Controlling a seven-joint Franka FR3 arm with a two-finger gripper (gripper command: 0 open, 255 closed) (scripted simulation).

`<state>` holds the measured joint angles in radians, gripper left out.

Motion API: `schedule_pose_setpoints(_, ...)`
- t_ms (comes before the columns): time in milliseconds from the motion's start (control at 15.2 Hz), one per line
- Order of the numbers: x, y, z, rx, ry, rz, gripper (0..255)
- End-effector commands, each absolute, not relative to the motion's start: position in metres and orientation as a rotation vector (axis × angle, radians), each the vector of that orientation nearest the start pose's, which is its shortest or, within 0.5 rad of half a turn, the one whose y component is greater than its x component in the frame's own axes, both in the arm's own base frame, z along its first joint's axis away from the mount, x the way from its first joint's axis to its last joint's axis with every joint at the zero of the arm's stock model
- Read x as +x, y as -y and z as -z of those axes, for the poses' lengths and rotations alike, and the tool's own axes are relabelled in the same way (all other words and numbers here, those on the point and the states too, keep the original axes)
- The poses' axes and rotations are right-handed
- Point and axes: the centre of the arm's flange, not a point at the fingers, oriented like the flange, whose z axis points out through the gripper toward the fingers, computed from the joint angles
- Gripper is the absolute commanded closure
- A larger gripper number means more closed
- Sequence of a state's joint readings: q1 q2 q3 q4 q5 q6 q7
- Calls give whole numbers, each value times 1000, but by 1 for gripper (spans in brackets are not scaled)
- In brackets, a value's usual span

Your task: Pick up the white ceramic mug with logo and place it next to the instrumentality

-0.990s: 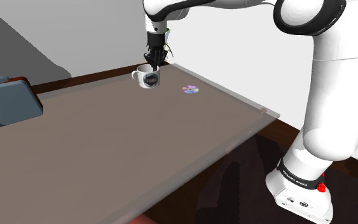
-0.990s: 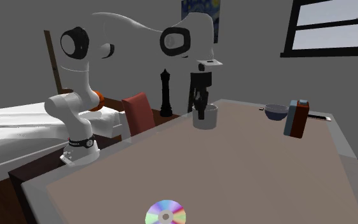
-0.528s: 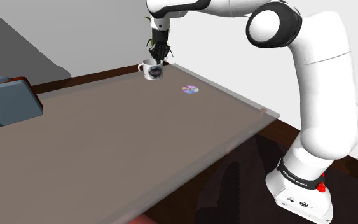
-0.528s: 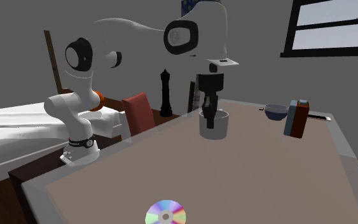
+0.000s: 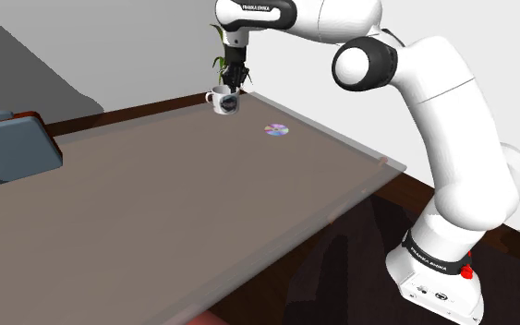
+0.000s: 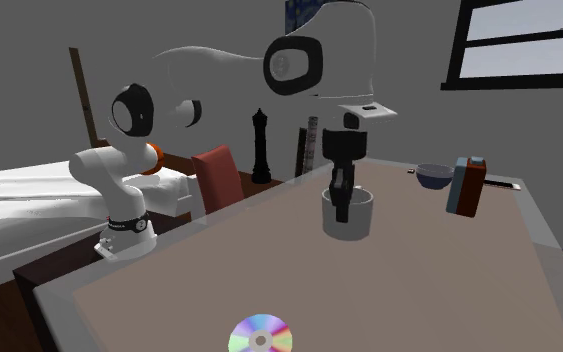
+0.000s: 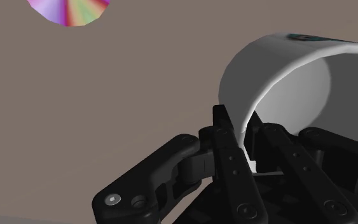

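Observation:
A white mug with a dark round logo hangs in the air above the far part of the brown table. My black gripper comes down from above and is shut on the mug's rim, one finger inside and one outside. From the second exterior view the mug looks grey, with the gripper reaching into it. The wrist view has the fingers clasping the wall of the mug. A rainbow-coloured disc lies flat on the table, to the shoulder view's right of the mug.
A blue-grey case sits at the table's left end in the shoulder view. The second exterior view shows a dark bowl and a blue box at the far end, with a red chair and a black pepper mill beyond the table edge.
The gripper has kept the mug at about the same height and carried it to the shoulder view's right, closer to the disc. The arm's elbow has swung over with it.

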<state>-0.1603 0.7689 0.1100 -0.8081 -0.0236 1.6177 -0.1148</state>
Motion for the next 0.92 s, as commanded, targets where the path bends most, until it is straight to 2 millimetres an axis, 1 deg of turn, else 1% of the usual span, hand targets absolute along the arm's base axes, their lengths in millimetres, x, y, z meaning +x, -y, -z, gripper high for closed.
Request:
schedule_pose_setpoints(0,750,76,-470,-3092,51,76,255)
schedule_pose_setpoints(858,750,76,-401,-3092,51,76,255)
